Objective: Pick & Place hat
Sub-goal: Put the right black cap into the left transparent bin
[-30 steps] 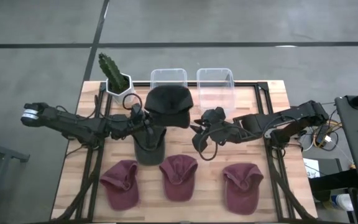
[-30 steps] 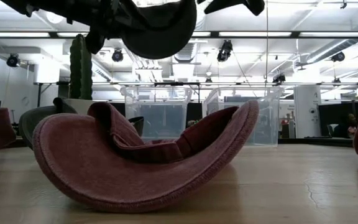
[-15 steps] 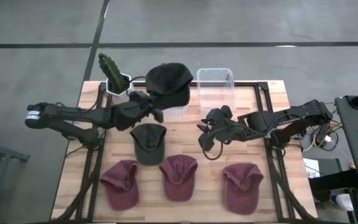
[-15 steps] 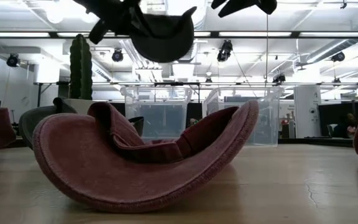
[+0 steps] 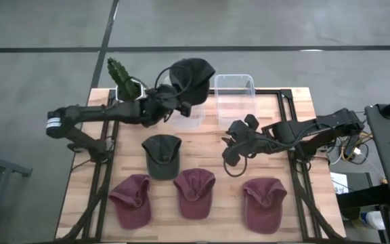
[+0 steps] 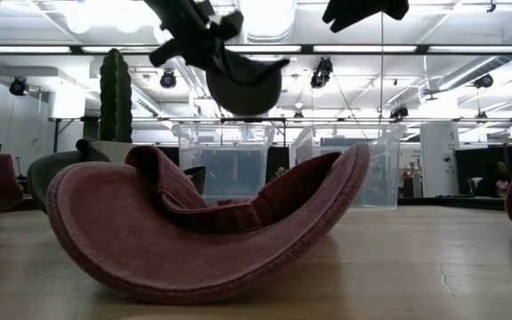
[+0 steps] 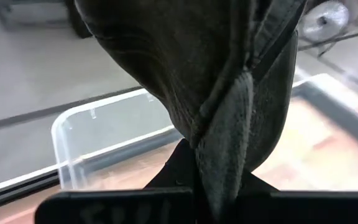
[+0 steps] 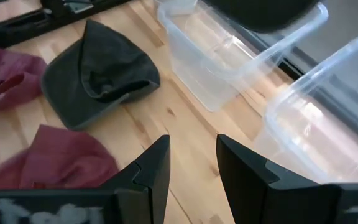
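Observation:
My left gripper is shut on a dark hat that it holds high over the left clear bin at the table's far side. The hat also shows in the low view and fills the left wrist view. My right gripper is open and empty, above the table right of centre. A second dark hat lies on the table with its crown down. Three maroon hats lie in a row near the front edge. My left gripper pinches a gathered fold of the dark hat's cloth between its two fingers; the fold itself hides the fingertips. The arm reaches from the table's left, slanting toward the far right. The hat is lifted clear and stands out beyond the fingers, above the left bin.
A second clear bin stands right of the first at the far edge. A potted cactus stands at the far left. Dark rails run along the table's sides. Bare wood lies between the dark hat and my right gripper.
My left gripper has carried the dark hat toward the table's far edge, from above the table's middle to over the left bin. The hat has turned about in the hold. My right gripper has drifted a little toward the right edge, still open.

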Robot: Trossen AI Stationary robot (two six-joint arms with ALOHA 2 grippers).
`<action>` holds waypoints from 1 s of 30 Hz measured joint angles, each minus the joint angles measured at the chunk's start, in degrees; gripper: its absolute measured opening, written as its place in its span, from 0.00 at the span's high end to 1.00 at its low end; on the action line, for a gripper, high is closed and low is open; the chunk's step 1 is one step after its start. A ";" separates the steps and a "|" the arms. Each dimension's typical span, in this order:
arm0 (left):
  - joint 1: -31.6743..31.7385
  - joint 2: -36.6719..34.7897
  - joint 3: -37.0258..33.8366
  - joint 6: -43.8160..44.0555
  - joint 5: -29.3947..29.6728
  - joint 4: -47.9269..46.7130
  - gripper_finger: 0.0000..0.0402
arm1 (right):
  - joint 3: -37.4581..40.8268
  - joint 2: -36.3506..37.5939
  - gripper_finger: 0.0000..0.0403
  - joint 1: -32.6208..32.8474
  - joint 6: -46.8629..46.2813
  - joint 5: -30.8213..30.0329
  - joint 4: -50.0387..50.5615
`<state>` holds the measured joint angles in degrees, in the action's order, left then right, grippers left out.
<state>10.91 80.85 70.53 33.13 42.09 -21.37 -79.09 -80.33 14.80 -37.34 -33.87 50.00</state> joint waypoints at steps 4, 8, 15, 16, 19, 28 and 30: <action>1.97 2.34 1.57 4.32 -1.88 -4.16 0.99 | 0.00 2.04 0.69 1.30 5.87 -0.18 0.08; 3.30 2.80 1.20 7.04 -3.67 -5.66 0.99 | 0.17 5.00 0.70 2.77 11.23 -0.85 -0.18; 4.51 2.59 1.13 11.77 -4.21 -10.94 0.99 | 3.55 11.71 0.69 5.25 20.70 -2.21 -6.59; 4.73 2.59 1.13 12.36 -4.73 -11.34 0.99 | 4.31 12.70 0.69 5.45 21.21 -2.20 -7.67; 5.17 2.92 1.13 13.71 -7.51 -11.24 0.99 | 6.55 15.19 0.70 5.73 21.28 -2.18 -9.26; 5.78 3.22 1.09 14.99 -8.12 -11.97 0.99 | 10.89 17.81 0.69 5.71 20.45 -1.82 -13.40; 5.89 3.22 1.09 15.49 -8.27 -12.30 0.99 | 11.33 17.67 0.69 5.71 20.45 -1.68 -13.54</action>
<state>16.80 84.07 71.61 48.62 33.82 -33.67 -67.76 -62.66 20.51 -16.88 -35.55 36.46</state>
